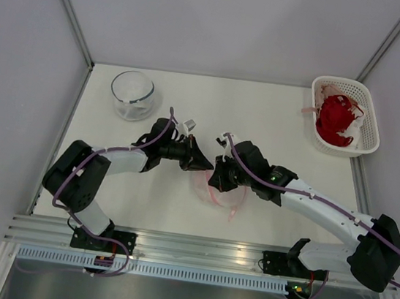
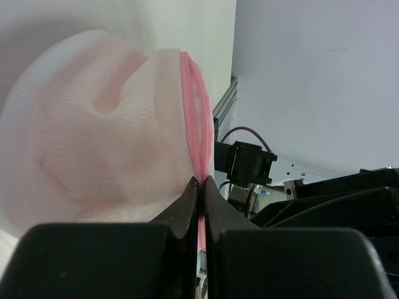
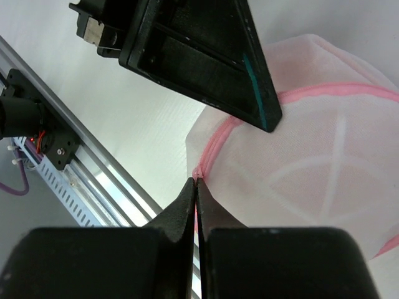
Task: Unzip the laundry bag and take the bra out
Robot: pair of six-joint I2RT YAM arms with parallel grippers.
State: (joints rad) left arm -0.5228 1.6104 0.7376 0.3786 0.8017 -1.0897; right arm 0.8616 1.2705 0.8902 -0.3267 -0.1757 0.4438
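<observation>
Left claw (image 2: 201, 180) pinches the pink zipper rim (image 2: 196, 118) of the laundry bag (image 2: 93, 137), the rim running toward 12 o'clock; right claw (image 3: 196, 182) clamps it too.

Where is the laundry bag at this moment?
In the top view the bag is near the middle of the table, between the left pincer and the right pincer, both shut on its pink rim.
</observation>
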